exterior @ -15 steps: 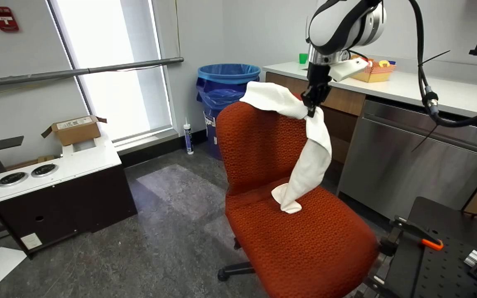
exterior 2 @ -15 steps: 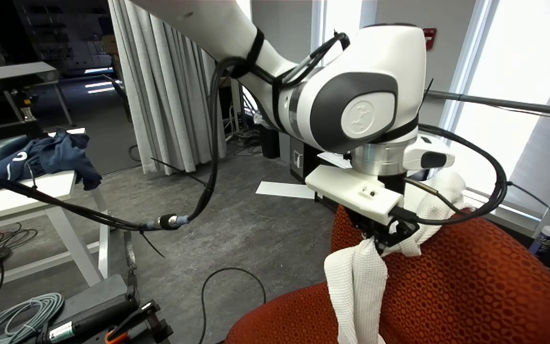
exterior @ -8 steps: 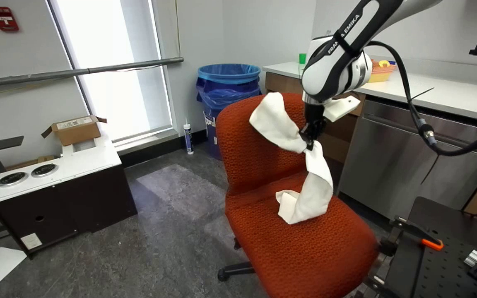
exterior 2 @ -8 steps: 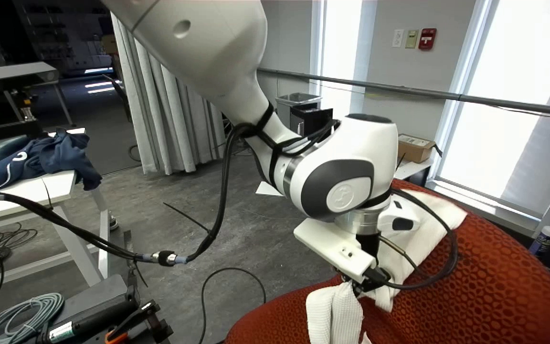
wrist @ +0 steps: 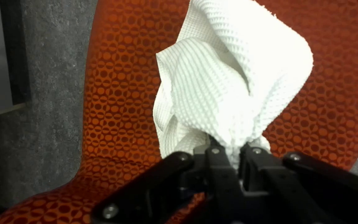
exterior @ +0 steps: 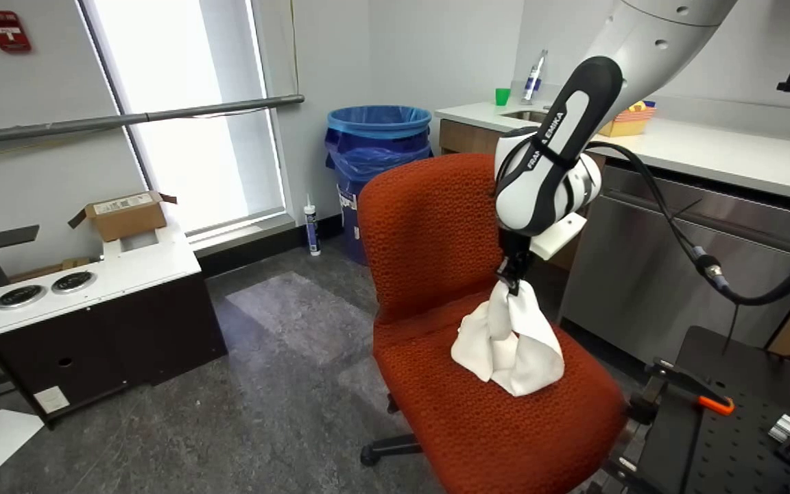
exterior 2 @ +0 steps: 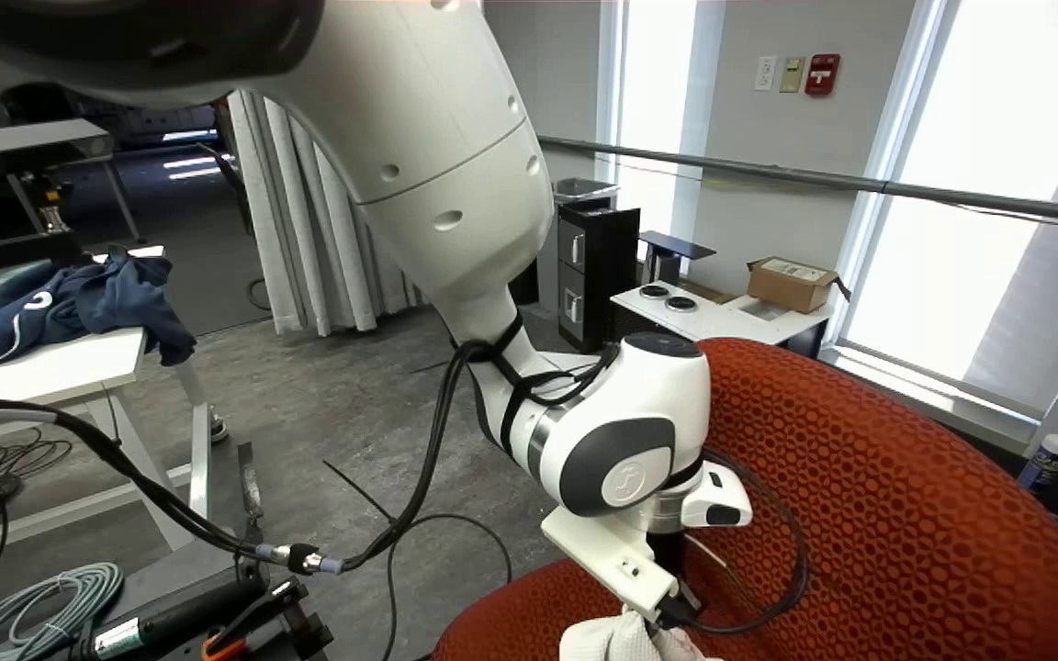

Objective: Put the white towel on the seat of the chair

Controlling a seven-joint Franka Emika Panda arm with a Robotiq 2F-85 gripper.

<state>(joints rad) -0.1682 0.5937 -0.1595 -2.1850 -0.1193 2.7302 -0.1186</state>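
Observation:
The white towel (exterior: 535,360) hangs bunched from my gripper (exterior: 511,288). Its lower folds rest on the orange-red seat of the chair (exterior: 505,439), spread towards the middle. In the wrist view the towel (wrist: 210,84) is pinched between the two fingers of my gripper (wrist: 233,149), with the patterned seat (wrist: 117,105) beneath it. My gripper is shut on the towel, a little above the seat and in front of the backrest (exterior: 429,226). In an exterior view only the top of the towel (exterior 2: 616,640) shows; the rest is cut off below the frame.
The backrest (exterior 2: 906,496) stands close behind the arm. A black perforated table (exterior: 731,425) with an orange-ended tool is beside the seat. A counter with a steel dishwasher (exterior: 697,267) and a blue-lined bin (exterior: 378,158) stand beyond the chair. A cable (exterior 2: 437,441) hangs from the arm.
My gripper has moved down with the towel from the top of the backrest to just above the seat. The towel's end has slid off the backrest, and the towel now bunches on the seat.

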